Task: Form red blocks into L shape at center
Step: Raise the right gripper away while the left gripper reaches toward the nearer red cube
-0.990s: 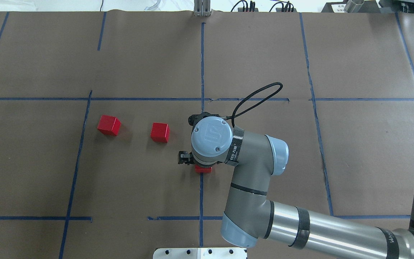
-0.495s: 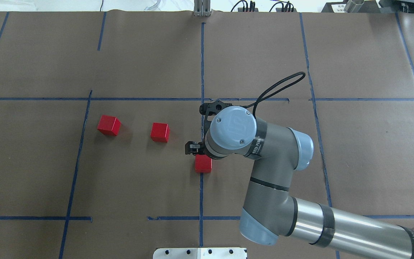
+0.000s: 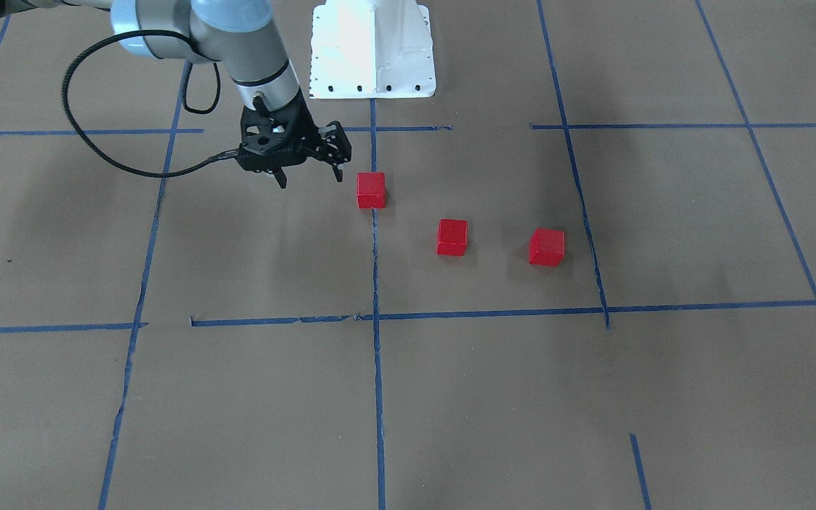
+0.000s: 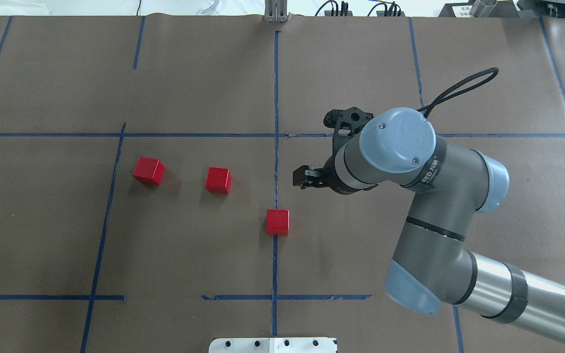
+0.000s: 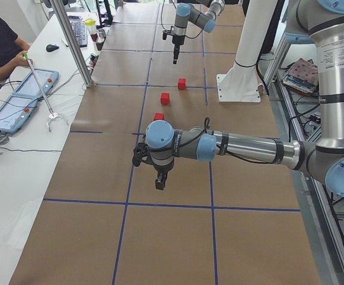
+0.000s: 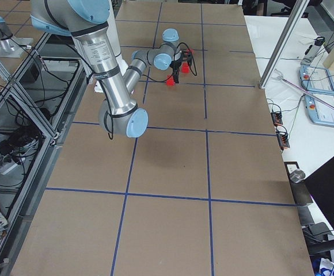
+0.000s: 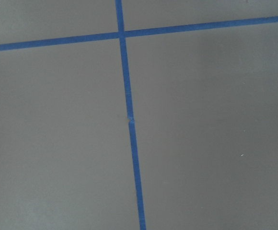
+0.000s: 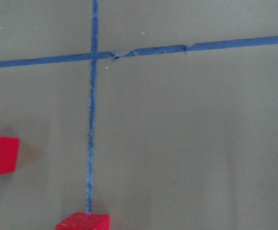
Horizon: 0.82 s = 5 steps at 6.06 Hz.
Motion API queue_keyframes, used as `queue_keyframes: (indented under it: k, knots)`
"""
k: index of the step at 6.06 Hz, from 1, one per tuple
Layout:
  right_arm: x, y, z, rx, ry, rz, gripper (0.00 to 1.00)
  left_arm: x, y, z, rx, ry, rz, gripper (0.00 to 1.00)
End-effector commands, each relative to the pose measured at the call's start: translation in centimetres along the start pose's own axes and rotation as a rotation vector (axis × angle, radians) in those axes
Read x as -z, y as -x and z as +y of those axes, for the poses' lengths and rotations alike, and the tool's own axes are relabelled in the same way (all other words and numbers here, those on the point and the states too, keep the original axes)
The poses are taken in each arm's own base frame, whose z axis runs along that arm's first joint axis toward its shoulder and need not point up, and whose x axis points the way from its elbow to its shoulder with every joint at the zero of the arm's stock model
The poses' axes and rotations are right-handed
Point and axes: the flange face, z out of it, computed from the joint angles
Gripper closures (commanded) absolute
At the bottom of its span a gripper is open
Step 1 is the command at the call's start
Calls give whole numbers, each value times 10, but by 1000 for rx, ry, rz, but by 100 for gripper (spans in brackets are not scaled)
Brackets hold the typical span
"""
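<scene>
- The desk (image 4: 189, 255) is brown paper gridded in blue. The centre (image 4: 258, 196) is split by the long vertical tape line (image 4: 276, 88).
- The right arm (image 4: 424, 206) enters the overhead view from 4 o'clock.
- The right tool (image 3: 311, 177) has its jaws spread wide and holds nothing. It stands at 1 o'clock of the centre block, clear of it.
- The left tool (image 5: 160, 180) hangs over bare paper, well apart from all the blocks. I cannot tell whether it is open or closed.
- Of the red blocks, the centre block (image 4: 278, 221) sits square on the tape line, judged placed.
- The middle block (image 4: 218, 180) lies at 10 o'clock of the centre block, and the far block (image 4: 148, 170) lies beyond it. None of the three touch.
- Judgement: one block of three is done. Two remain to be brought in and butted into an L.
</scene>
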Motion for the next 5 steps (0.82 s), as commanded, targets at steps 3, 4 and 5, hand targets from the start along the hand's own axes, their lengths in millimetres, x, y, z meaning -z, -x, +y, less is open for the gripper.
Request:
queue_keyframes:
  k: [3,4,5]
  knots:
    - [35,-151,-47,-43,32,85,0,-33,-221,-79,-136,-8,142,0]
    - [43,-182,-57,-62,41,97,0,-62,-309,-97,-90,27,171,0]
    - [48,-202,-64,-93,27,117,0,-96,-419,-103,-18,-68,97,0]
